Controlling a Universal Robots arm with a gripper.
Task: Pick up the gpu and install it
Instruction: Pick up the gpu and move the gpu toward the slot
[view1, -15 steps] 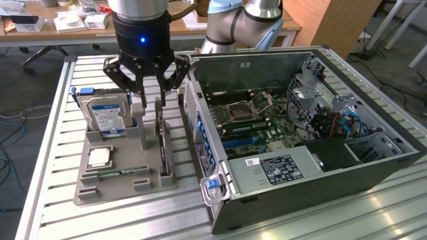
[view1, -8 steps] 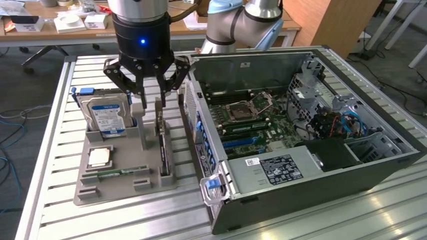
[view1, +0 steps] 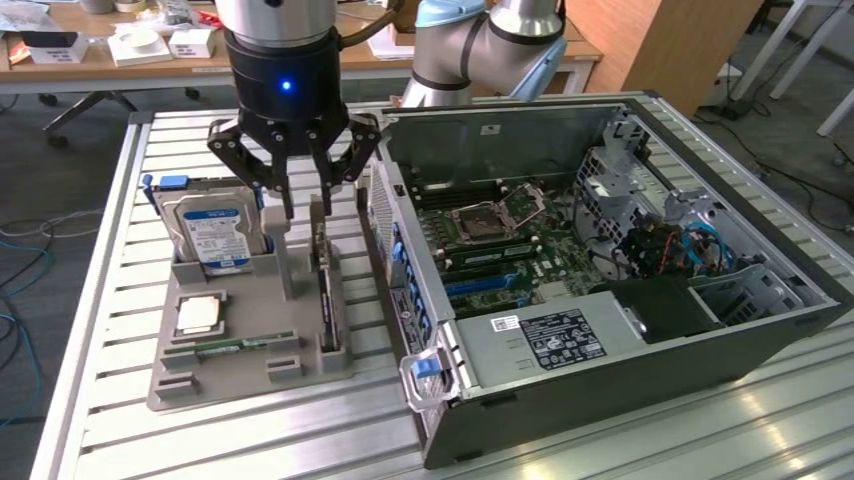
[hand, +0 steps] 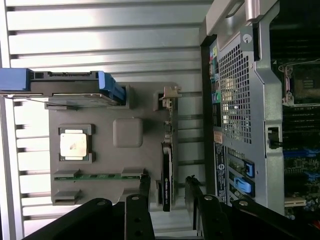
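Claw (view1: 304, 200) is hanging open over the grey holder tray (view1: 254, 370), its two fingers (hand: 145, 186) standing on either side of the gpu (view1: 324, 290). In the wrist view a strip of daylight is showing between each finger and the card, so nothing is being grasped.

The gpu is standing on its long edge in a slot along the tray side nearest the computer case (view1: 601, 300), with its silver bracket end (hand: 170, 95) pointing toward the hard drive end of the tray.

Edges: the case's perforated rear wall (hand: 235, 100) is rising just beside the card, leaving a narrow lane there. On the other side a grey post of the tray (view1: 280, 250) is standing close to one finger. The hard drive (view1: 214, 235) is sitting upright in its cradle, well clear, as are the flat processor chip (view1: 198, 315) and the green memory stick (view1: 247, 343).

Surface: the tray and the case are resting on a slatted aluminium table (view1: 120, 400), and the case is lying open side up with its board showing.

Room: desks with boxes are showing behind, and cables are trailing on the floor.
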